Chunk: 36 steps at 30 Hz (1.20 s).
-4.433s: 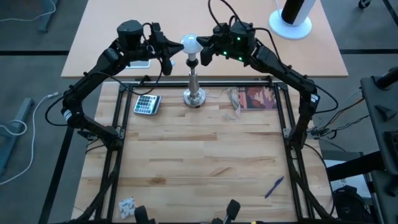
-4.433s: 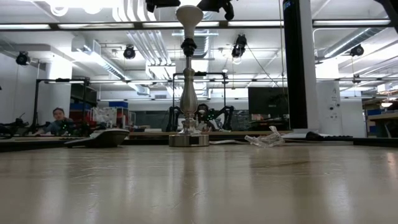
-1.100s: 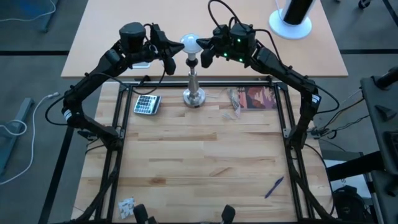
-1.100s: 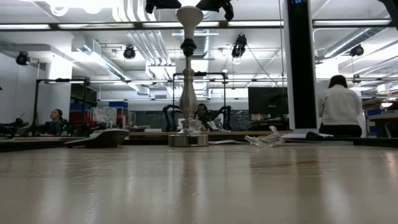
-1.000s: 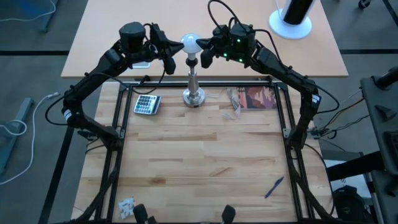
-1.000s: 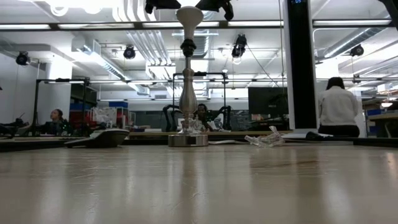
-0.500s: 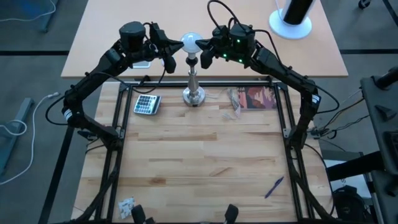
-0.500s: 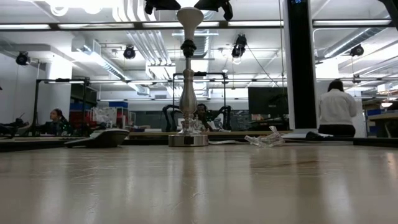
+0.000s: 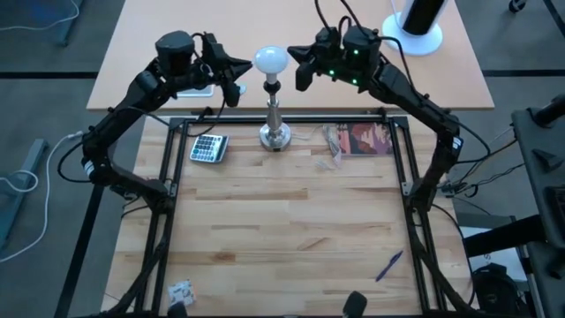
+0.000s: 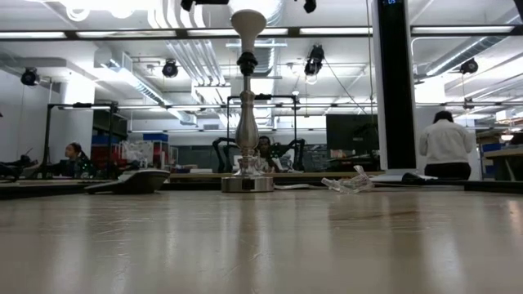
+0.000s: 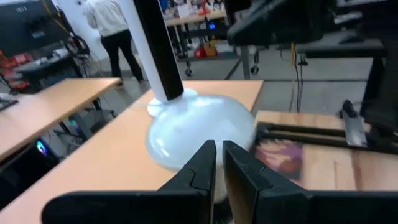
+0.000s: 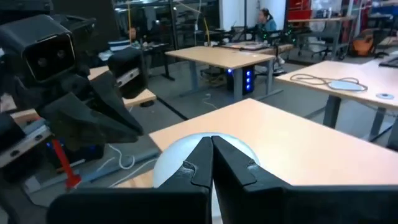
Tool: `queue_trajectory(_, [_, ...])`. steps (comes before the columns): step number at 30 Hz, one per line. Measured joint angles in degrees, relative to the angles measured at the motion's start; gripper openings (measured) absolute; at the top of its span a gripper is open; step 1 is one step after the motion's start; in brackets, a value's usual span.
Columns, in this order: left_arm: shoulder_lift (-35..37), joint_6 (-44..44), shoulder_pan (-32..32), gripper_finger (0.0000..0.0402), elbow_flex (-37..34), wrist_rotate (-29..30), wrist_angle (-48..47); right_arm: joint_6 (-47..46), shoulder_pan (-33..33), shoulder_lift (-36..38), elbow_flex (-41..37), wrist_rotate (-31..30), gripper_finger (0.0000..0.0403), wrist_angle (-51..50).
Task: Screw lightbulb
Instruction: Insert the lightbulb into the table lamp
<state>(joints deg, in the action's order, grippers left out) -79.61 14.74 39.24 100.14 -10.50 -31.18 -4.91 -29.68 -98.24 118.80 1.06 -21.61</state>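
A: Flanking the lightbulb [image 9: 271, 60] seated on the stand [image 9: 275, 132], left gripper [image 9: 240, 67] and right gripper [image 9: 293, 55] hover clear, fingers together.

B: The low and high views show the stand's socket [image 10: 246, 60].

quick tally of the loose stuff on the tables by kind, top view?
lightbulb: 1
lamp stand: 1
calculator: 1
booklet: 1
clear wrapper: 1
pen: 1
crumpled scrap: 1
white cylinder on round base: 1
flat white device: 1
Total: at least 9
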Motion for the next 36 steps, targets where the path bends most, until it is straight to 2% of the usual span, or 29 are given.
queue_trajectory(7, [0.91,0.39,0.00,0.0024,-0.89,-1.73,-11.45,7.96,-0.75,1.74,0.02,-2.78,0.0000,-4.15])
queue_trajectory(12, [1.42,-1.41,-0.08,0.0022,-6.62,-5.13,-10.59,10.09,-0.64,1.97,0.00,-5.62,0.0000,-6.03])
queue_trajectory(17, [1.63,-4.54,0.01,0.0025,-15.67,-4.69,-2.82,9.43,-0.84,2.07,0.00,-5.81,0.0000,-7.98])
queue_trajectory(19, [1.29,-5.63,0.02,0.0029,-19.90,-2.33,3.13,8.58,-0.99,2.06,0.00,-5.76,0.0000,-9.17])
queue_trajectory(22, [1.20,-6.29,-0.25,0.0039,-25.70,-2.57,12.02,7.45,-1.24,2.06,0.00,-5.79,0.0000,-9.97])
queue_trajectory(26, [1.26,-7.84,-0.59,0.0071,-33.22,-1.69,24.48,7.48,-1.39,2.06,0.00,-5.79,0.0000,-9.90])
queue_trajectory(30, [1.24,-9.67,-0.48,0.0113,-39.37,3.56,35.80,7.66,-1.37,2.06,0.00,-5.74,0.0000,-9.90])
queue_trajectory(36, [0.77,-9.86,-0.44,0.0159,-44.53,4.42,47.12,9.01,-1.48,2.04,0.00,-5.75,0.0000,-9.74])
